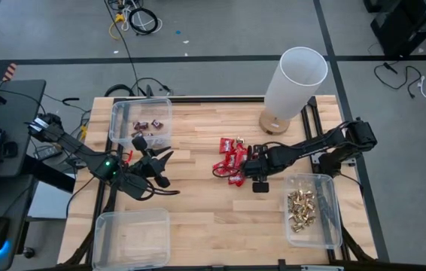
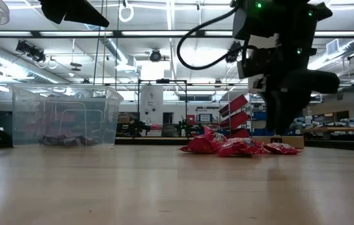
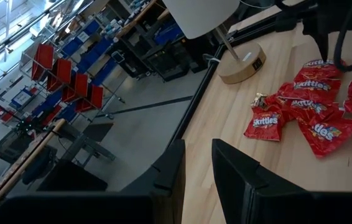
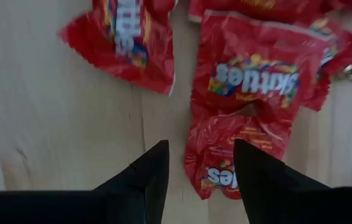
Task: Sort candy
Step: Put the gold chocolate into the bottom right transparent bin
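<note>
A heap of shiny red candy packets (image 1: 232, 159) lies on the wooden table's middle, with a gold-foil piece (image 3: 260, 99) at its edge. My right gripper (image 4: 201, 162) points steeply down at the heap's near right side, open. One red packet (image 4: 226, 155) lies partly between its fingers. My left gripper (image 1: 160, 169) hangs open and empty above the table, left of the heap. Dark mini bars (image 1: 147, 124) lie in the far left bin. Gold pieces (image 1: 301, 208) fill the right bin. My right gripper stands over the edge of the nearest red packet (image 4: 213, 177), fingers pointing down from above. One finger (image 4: 257, 177) shows in front of the wrapper, the other over bare wood. Whether either touches the wrapper, I cannot tell.
A clear bin (image 1: 130, 237) stands at the near left corner. A white lamp on a round wooden base (image 1: 292, 86) stands at the far side, right of the middle. Bare wood (image 1: 198, 211) lies between the heap and the table's near edge.
</note>
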{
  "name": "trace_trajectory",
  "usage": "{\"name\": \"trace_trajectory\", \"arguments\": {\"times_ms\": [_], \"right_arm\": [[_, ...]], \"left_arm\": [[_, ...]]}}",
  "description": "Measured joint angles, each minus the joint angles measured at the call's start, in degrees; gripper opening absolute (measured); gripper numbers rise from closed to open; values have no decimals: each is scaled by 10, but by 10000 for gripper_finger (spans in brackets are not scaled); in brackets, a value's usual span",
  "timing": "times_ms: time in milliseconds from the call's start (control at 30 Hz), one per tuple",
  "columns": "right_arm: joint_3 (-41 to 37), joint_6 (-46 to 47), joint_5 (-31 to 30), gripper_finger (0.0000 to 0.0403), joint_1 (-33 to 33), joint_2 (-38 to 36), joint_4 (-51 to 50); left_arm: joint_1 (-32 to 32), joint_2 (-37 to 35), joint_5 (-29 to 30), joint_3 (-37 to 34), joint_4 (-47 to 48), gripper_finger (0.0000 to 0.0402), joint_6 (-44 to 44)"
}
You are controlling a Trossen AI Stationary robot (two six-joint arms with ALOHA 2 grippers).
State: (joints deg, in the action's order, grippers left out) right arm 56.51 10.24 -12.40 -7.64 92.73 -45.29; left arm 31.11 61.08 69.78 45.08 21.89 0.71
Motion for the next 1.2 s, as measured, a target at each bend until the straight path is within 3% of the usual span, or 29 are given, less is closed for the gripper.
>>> {"name": "trace_trajectory", "arguments": {"times_ms": [233, 433, 733, 1200], "right_arm": [[74, -15, -49, 140, 7, 0, -32], [92, -25, -77, 111, 64, 0, -24], [92, -17, -39, 85, 148, 0, 51], [92, -79, -13, 107, 164, 0, 69]], "left_arm": [[0, 0, 0, 0, 0, 82, 0], [0, 0, 0, 0, 0, 82, 0], [0, 0, 0, 0, 2, 82, 0], [0, 0, 0, 0, 3, 82, 0]]}}
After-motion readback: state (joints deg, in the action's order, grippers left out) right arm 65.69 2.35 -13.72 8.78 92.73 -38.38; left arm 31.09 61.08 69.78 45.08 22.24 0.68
